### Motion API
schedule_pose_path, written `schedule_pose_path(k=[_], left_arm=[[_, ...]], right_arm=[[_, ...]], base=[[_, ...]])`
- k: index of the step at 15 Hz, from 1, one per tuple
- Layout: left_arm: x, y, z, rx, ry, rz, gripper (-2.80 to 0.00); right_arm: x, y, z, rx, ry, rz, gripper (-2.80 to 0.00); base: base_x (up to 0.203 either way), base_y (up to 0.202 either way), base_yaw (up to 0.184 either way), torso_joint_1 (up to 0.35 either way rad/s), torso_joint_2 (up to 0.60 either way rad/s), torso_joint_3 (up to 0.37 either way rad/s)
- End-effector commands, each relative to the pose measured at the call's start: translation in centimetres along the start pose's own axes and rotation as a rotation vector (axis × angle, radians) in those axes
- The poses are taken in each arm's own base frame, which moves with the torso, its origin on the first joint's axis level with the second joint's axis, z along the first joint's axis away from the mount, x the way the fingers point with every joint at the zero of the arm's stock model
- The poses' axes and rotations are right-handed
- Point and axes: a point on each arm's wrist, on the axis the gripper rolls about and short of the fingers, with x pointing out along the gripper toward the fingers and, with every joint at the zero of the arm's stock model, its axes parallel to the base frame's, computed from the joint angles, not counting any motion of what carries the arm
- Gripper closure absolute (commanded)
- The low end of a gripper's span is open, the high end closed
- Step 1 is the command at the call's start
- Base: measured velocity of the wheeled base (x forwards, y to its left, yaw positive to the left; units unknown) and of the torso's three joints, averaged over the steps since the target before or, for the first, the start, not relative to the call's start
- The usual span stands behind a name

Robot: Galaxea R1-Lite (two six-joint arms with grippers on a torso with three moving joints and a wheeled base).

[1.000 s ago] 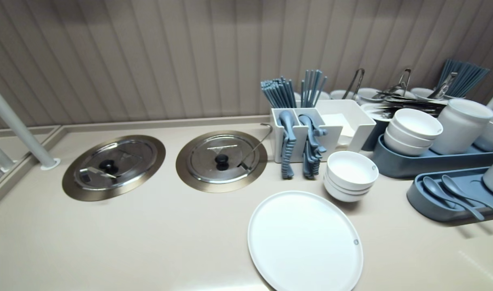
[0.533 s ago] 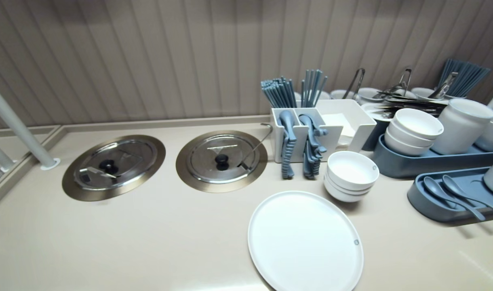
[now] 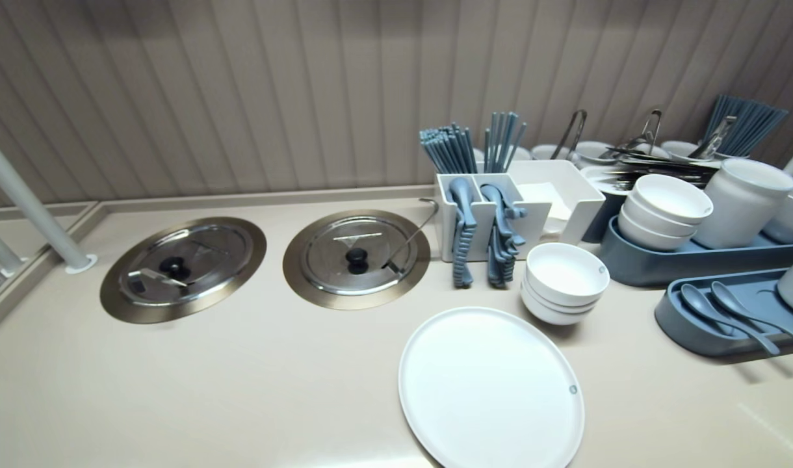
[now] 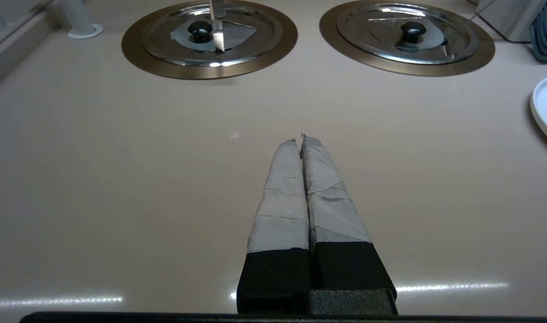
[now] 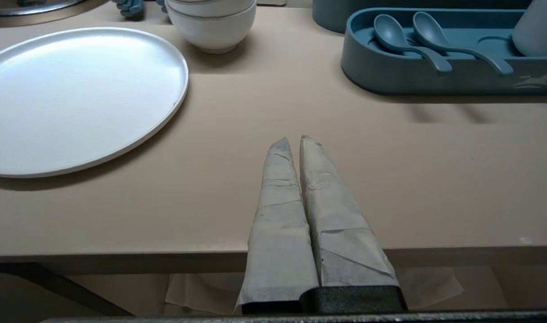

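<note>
Neither arm shows in the head view. My left gripper (image 4: pixel 299 140) is shut and empty, hovering over bare beige counter (image 4: pixel 121 179), with two round steel lids (image 4: pixel 209 33) (image 4: pixel 408 36) farther ahead. My right gripper (image 5: pixel 292 141) is also shut on nothing, held over the counter's front edge (image 5: pixel 121 255). The big white plate (image 5: pixel 71 96) lies beside it, a stack of white bowls (image 5: pixel 213 22) and a blue tray (image 5: pixel 435 78) with two blue spoons (image 5: pixel 405 42) sit beyond. The same plate (image 3: pixel 491 387) and the bowl stack (image 3: pixel 565 283) lie at the middle right in the head view.
A white caddy (image 3: pixel 494 214) holds blue cutlery and chopsticks. More bowls (image 3: pixel 666 211), a white jar (image 3: pixel 741 201), tongs and a spoon tray (image 3: pixel 728 318) crowd the back right. A white pole (image 3: pixel 29 205) stands at the left. A ribbed wall closes the back.
</note>
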Motion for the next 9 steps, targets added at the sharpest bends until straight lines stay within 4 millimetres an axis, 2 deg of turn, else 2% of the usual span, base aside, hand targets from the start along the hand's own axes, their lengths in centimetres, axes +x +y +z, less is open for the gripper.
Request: schedule_pose_path(k=[1, 9], left_arm=[[0.05, 0.0, -0.21, 0.0, 0.007, -0.001, 0.0], [0.05, 0.0, -0.21, 0.0, 0.007, 0.0, 0.0]], right_arm=[[0.03, 0.0, -0.01, -0.005, 0.003, 0.0, 0.0], [0.02, -0.01, 0.0, 0.032, 0.003, -0.004, 0.0]], base=[[0.0, 0.0, 0.0, 0.0, 0.0, 0.0], [0.0, 0.0, 0.0, 0.0, 0.0, 0.0]])
